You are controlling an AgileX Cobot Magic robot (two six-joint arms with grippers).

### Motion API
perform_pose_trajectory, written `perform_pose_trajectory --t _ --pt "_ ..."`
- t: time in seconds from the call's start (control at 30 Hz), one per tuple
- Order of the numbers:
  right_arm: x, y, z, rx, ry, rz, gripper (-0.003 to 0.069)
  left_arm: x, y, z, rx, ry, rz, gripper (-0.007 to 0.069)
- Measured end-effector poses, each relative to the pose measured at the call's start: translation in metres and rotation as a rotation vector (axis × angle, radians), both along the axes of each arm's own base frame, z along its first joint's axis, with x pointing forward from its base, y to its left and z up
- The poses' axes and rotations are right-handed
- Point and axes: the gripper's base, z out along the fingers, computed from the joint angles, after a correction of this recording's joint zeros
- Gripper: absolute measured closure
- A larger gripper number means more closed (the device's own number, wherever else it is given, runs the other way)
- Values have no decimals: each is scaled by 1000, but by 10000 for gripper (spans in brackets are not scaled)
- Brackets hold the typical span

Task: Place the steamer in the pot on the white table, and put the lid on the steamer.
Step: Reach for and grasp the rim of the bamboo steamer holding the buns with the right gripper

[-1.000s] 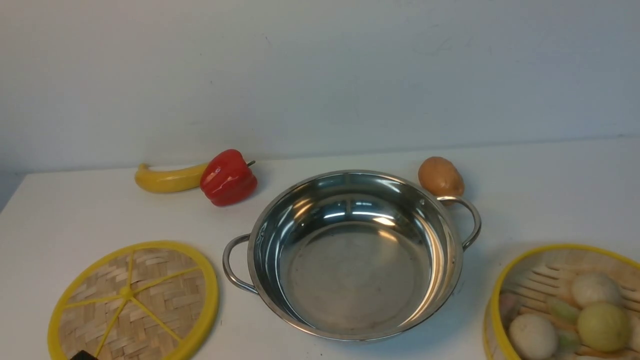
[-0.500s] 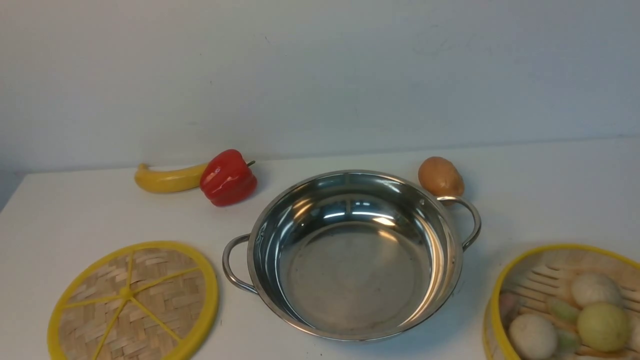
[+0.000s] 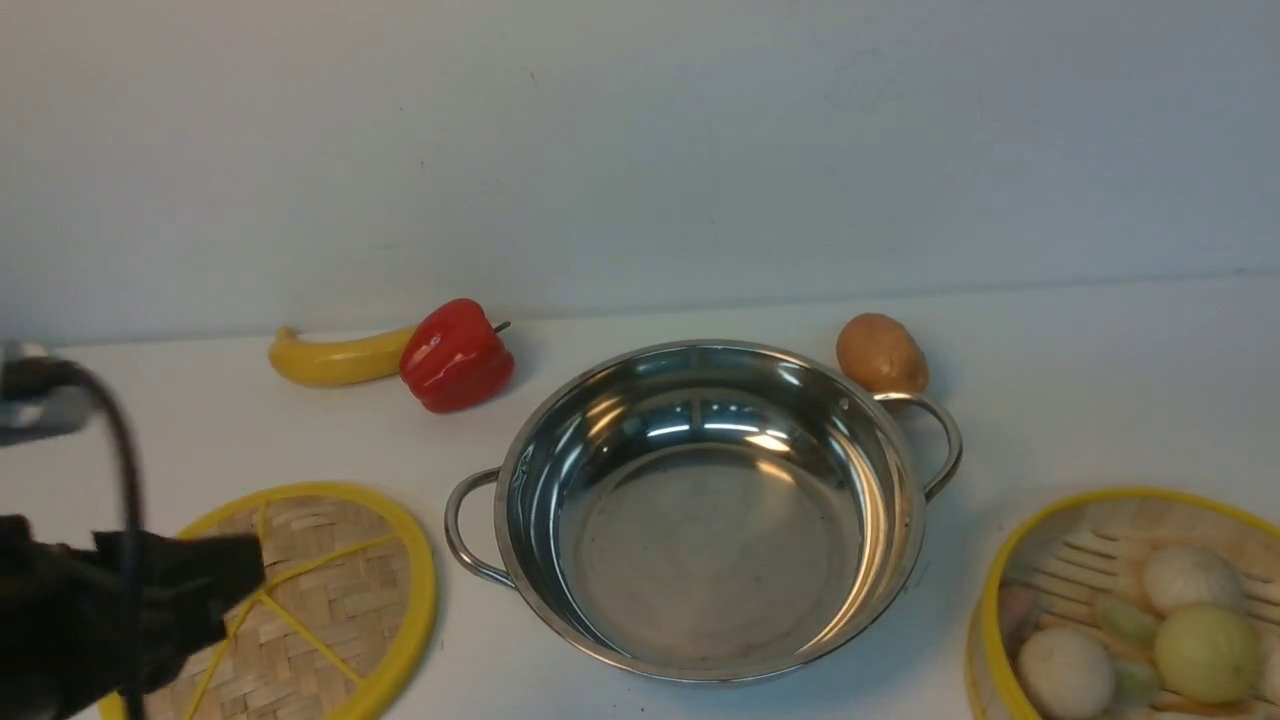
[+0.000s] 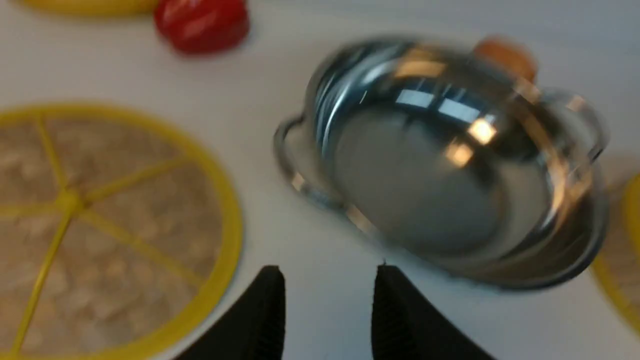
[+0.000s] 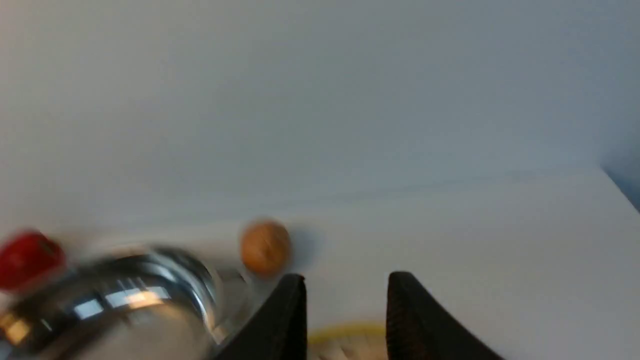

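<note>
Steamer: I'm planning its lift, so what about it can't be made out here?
- Front view: the steamer is cut off by the right and bottom edges.
- Right wrist view: only a blurred sliver of its rim shows, partly hidden by the right claw.

Front looks down forward; all 3 views share pot [image 3: 700,540].

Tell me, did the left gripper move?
Yes. The left gripper came up from the bottom edge and now covers the left part of the lid.
</note>
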Motion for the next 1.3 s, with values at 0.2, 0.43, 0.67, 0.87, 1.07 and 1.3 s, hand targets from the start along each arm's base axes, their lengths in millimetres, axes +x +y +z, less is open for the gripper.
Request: perform_pose_trajectory --t 0.2,0.43,0.67,0.87,1.07,1.3 --pt "44 -5 -39 -172 469 -45 417 34 19 -34 182 320 29 384" --pt "92 -1 -83 -235 766 -26 417 50 30 -50 299 388 39 384" --pt "111 -4 -106 -295 876 -41 417 52 31 -49 308 359 46 384" --pt "118 -17 -113 -290 893 -132 417 53 31 -49 304 358 47 384" --pt "121 -37 -114 -151 853 -218 417 53 31 -49 302 358 48 384" --pt "125 -39 -122 -35 865 -160 417 53 30 -48 281 358 52 384"
